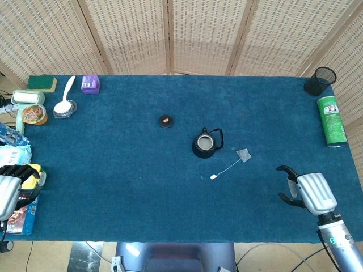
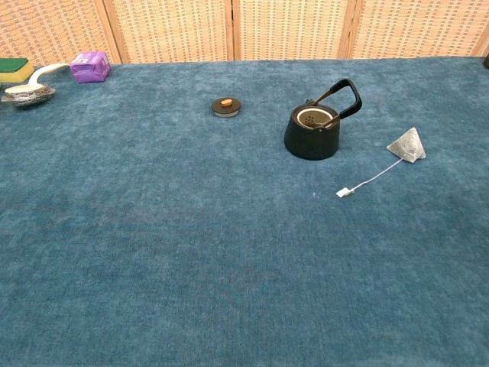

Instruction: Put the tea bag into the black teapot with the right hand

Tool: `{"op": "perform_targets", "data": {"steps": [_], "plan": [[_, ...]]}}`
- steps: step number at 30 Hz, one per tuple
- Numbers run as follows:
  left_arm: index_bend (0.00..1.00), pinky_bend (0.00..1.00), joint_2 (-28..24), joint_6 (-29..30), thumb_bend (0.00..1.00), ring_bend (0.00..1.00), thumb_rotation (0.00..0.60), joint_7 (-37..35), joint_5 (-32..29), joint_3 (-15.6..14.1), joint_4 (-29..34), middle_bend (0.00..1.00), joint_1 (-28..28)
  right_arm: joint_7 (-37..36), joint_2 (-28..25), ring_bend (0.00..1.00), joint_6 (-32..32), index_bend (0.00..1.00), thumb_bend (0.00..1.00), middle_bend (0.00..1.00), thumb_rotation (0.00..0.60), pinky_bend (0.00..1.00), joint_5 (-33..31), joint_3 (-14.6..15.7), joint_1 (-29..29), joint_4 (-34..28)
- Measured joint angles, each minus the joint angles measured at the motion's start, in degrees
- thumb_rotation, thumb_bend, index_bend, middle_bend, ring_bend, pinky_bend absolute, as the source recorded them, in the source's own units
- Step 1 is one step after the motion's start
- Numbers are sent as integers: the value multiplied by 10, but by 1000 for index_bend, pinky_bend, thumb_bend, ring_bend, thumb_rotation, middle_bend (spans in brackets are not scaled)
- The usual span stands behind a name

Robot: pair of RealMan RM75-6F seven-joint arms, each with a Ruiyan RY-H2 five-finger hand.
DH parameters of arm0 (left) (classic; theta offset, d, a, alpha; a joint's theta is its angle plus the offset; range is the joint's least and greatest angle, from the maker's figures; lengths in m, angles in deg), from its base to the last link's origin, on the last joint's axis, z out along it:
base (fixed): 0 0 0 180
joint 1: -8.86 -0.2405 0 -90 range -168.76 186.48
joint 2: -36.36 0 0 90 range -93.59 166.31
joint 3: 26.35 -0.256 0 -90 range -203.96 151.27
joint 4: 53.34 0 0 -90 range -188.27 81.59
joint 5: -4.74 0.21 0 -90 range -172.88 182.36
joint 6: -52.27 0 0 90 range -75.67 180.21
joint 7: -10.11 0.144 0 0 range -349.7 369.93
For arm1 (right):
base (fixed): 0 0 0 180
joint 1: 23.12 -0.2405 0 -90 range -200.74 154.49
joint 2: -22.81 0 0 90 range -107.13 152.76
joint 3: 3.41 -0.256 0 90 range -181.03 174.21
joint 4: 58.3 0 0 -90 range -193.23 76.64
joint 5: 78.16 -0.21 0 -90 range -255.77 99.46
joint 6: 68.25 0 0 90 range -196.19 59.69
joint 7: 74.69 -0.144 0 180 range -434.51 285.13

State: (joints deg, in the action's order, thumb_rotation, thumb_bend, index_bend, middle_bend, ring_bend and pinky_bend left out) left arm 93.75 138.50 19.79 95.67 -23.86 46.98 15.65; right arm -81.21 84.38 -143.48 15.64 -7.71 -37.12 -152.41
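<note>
Neither hand shows in the chest view. In the head view the left hand (image 1: 10,190) is cut off by the left edge, covering part of a packet (image 1: 22,211) whose print is too small to read. The right hand's (image 1: 306,191) palm faces away.

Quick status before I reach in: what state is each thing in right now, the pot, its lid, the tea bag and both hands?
black teapot: upright, open, handle raised.
lid: off, lying on the cloth apart from the pot.
tea bag: on the cloth beside the pot, string stretched out to its tag, untouched.
right hand: over the table's near right part, holding nothing, fingers apart.
left hand: at the left edge, holding nothing, fingers curled.
</note>
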Motion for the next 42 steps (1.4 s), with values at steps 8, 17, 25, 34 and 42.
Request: {"op": "perform_targets", "data": {"steps": [8,17,25,34,42], "plan": [[478,348,-12,-13,334,381,600,6,-2,7,13,449,13,-6,-16,1000,93,217,298,1000,600,1000,-3,-4,-67,-39],[479,347,-19,-28,334,381,600,11,-7,12,23,449,26,-1,3,1000,164,308,299,1000,600,1000,-29,-23,-135,-56],[479,348,-21,-38,335,382,600,13,-12,17,26,449,36,6,35,1000,213,345,365,1000,600,1000,-53,-36,-180,-52],[479,348,-15,-50,334,382,600,11,-18,17,21,449,45,36,83,1000,267,407,382,1000,600,1000,-101,-42,-227,-19],[479,348,-11,-54,334,381,600,8,-23,16,15,449,48,63,124,1000,289,433,429,1000,600,1000,-145,-45,-250,24]]}}
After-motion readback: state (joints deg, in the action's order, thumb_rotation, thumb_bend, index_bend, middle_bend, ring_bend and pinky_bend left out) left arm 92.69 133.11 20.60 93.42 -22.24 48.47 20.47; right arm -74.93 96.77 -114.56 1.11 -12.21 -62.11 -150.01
